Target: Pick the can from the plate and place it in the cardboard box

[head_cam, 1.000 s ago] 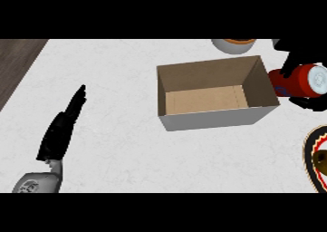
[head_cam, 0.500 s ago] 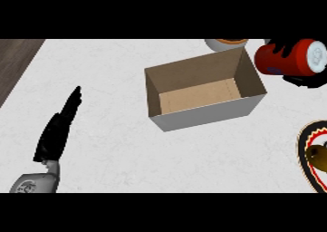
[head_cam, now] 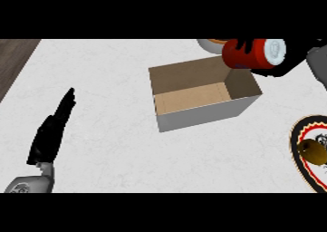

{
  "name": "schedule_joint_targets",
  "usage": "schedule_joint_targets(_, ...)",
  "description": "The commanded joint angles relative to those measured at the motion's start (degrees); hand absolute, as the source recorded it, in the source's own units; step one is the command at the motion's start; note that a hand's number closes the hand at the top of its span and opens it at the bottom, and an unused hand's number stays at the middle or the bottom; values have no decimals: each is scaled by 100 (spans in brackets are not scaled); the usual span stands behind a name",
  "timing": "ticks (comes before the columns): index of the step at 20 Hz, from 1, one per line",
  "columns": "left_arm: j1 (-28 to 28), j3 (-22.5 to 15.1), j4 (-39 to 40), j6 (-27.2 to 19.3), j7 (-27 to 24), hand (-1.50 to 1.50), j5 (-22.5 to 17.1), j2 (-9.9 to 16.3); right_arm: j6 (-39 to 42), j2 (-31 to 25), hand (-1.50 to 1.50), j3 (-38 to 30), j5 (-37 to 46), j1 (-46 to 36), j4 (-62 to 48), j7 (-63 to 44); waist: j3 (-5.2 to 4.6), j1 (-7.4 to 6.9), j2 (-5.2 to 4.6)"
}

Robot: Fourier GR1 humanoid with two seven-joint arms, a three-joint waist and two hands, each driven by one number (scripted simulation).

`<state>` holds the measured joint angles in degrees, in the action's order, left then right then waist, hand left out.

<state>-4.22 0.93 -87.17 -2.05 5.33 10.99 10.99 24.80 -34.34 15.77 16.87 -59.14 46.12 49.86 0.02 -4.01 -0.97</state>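
A red can [head_cam: 254,52] with a white end lies on its side in my right hand [head_cam: 281,68], whose black fingers curl round it. The can hangs over the far right corner of the open cardboard box [head_cam: 203,110], above its rim. The box stands in the middle of the white counter and its brown floor is bare. The patterned plate [head_cam: 306,156] lies at the right edge, with a small brown-gold object [head_cam: 314,150] on it. My left hand [head_cam: 52,133] rests open at the lower left, fingers straight and pointing away.
A round bowl-like object [head_cam: 213,44] peeks out at the far edge behind the can. A dark wooden strip [head_cam: 8,63] borders the counter at the upper left. White counter [head_cam: 105,77] stretches between my left hand and the box.
My right hand has carried the can leftward, from beside the box's right wall to above its far right corner. The left hand has kept its pose.
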Motion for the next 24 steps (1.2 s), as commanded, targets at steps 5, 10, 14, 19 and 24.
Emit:
schedule_joint_targets(5,292,14,-150,0,46,0,-23,-42,604,690,150,874,381,-268,-381,496,-1,162,55)
schedule_joint_targets(10,452,189,-339,103,12,0,-114,123,109,1300,150,1234,756,-324,-585,199,-2,241,70)
schedule_joint_targets(14,249,167,-147,-47,24,0,-18,-24,-34,1962,-150,1256,874,-497,-1164,-396,-4,266,65)
schedule_joint_targets(19,152,51,-46,-234,149,0,230,-150,-555,2668,-150,1351,1021,-24,-1178,-535,-2,342,82)
schedule_joint_targets(24,6,329,319,69,-236,0,-60,76,56,2667,-150,601,332,-442,-1903,-293,-5,272,27)
